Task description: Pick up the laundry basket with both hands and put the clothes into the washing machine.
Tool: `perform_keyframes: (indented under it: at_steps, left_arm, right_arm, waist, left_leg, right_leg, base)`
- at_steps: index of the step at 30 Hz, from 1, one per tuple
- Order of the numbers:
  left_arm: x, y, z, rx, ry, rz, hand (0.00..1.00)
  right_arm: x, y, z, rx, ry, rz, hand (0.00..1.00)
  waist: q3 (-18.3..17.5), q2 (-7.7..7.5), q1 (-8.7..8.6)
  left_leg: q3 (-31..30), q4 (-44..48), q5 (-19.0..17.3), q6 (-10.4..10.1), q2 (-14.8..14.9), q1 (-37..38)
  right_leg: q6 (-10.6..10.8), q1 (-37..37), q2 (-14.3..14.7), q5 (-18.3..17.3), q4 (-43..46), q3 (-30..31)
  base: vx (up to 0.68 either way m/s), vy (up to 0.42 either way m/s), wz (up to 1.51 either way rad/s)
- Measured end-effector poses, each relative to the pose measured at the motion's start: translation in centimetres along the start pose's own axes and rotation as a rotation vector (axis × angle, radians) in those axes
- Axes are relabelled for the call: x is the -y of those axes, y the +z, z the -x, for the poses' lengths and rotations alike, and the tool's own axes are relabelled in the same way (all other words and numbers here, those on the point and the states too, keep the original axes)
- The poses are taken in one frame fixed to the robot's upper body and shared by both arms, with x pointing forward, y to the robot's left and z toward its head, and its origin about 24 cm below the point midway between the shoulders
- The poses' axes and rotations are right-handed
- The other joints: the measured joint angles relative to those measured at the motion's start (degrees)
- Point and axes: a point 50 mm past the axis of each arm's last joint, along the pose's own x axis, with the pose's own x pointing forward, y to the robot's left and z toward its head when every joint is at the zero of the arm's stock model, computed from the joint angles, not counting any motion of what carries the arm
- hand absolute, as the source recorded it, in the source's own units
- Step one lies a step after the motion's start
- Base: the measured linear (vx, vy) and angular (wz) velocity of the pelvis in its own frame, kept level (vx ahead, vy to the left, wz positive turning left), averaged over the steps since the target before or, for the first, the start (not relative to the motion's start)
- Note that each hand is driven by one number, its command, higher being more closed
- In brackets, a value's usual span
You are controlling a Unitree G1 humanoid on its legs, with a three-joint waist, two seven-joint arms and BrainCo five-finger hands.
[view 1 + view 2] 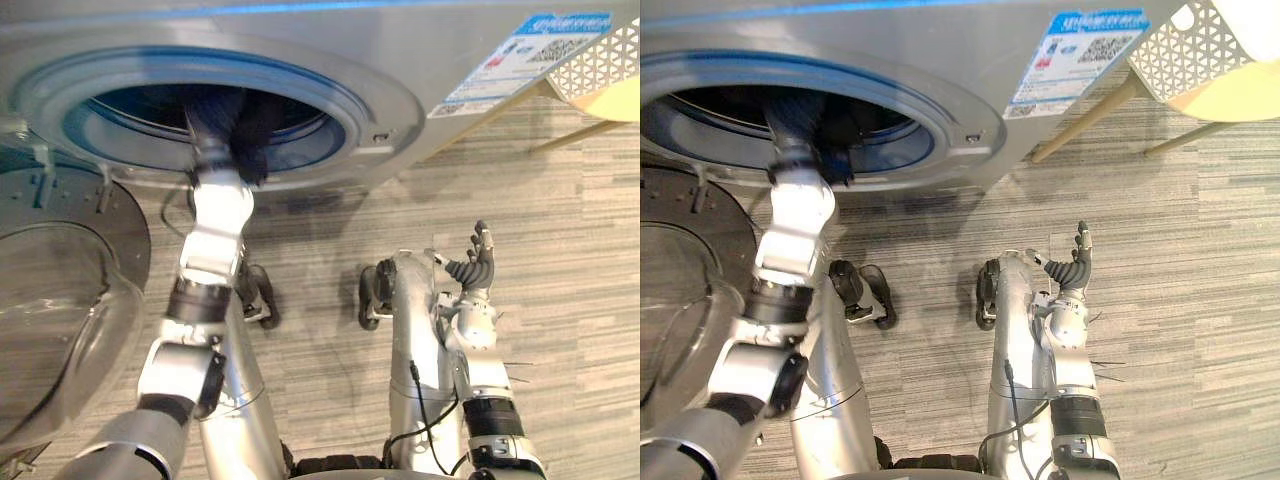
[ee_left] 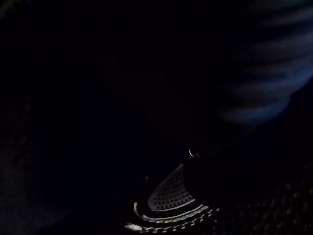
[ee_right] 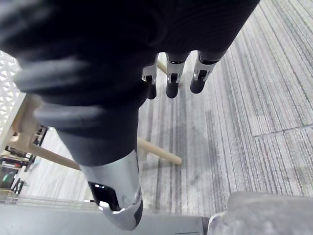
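Note:
The washing machine point(image 1: 400, 90) stands in front of me with its round opening point(image 1: 120, 110) uncovered. My left arm reaches up into the drum. The left hand point(image 1: 228, 130) is a dark shape inside the opening, and its fingers are hidden in the darkness. Whether dark cloth lies around it, I cannot tell. The left wrist view is almost black, with a perforated dark surface point(image 2: 171, 193) close by. My right hand point(image 1: 478, 265) hangs over the floor to the right, fingers point(image 3: 171, 78) straight and holding nothing. A white lattice basket point(image 1: 1190, 50) sits at the far right.
The machine's glass door point(image 1: 60, 300) swings out at the left, beside my left arm. Pale wooden legs point(image 1: 1090, 120) slant down under the basket, next to the machine's right side. Grey striped floor point(image 1: 560, 300) spreads to the right of my right hand.

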Motion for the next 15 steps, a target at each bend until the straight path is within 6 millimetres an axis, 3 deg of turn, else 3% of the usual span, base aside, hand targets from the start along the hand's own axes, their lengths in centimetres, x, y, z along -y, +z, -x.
perform_keyframes:
  at_steps: [1,5,7,15]
  left_arm:
    - [-0.2,0.6,-1.4,0.015,0.017,-0.031,0.00]
    - [-0.9,2.9,-5.6,0.020,0.048,-0.087,0.00]
    - [-0.9,3.4,-6.7,0.005,0.041,-0.098,0.00]
    - [-0.9,1.3,-7.7,-0.114,-0.119,-0.330,0.00]
  right_arm:
    - [-0.1,0.2,0.0,0.010,0.002,-0.004,0.00]
    - [-0.7,1.1,-0.1,0.063,0.017,-0.033,0.00]
    - [-1.0,1.7,-0.5,0.079,0.024,-0.049,0.00]
    - [-1.2,1.8,-0.7,0.086,0.062,-0.041,0.00]
  waist:
    - [0.0,-0.05,-0.38]
    - [0.3,-0.62,-1.15]
    - [0.7,-1.00,-1.70]
    - [1.3,-1.47,-2.61]
  left_leg:
    - [0.0,0.2,0.0,0.0,0.1,-0.4]
    - [-0.4,1.1,0.2,0.4,0.9,-2.9]
    - [-0.5,1.5,0.2,0.5,1.1,-3.7]
    - [-1.3,1.3,0.1,0.4,1.4,-5.5]
  right_leg:
    - [-0.1,-0.4,0.0,0.3,0.0,0.0]
    - [-0.1,-2.7,1.0,1.2,0.0,-0.2]
    - [-0.1,-3.5,1.3,1.5,0.0,-0.4]
    - [-0.4,-4.8,1.7,1.7,-0.5,-1.4]
  base:
    - [0.01,-0.015,-0.09]
    - [0.03,-0.011,-0.14]
    - [0.04,-0.010,-0.09]
    - [0.04,-0.008,-0.03]
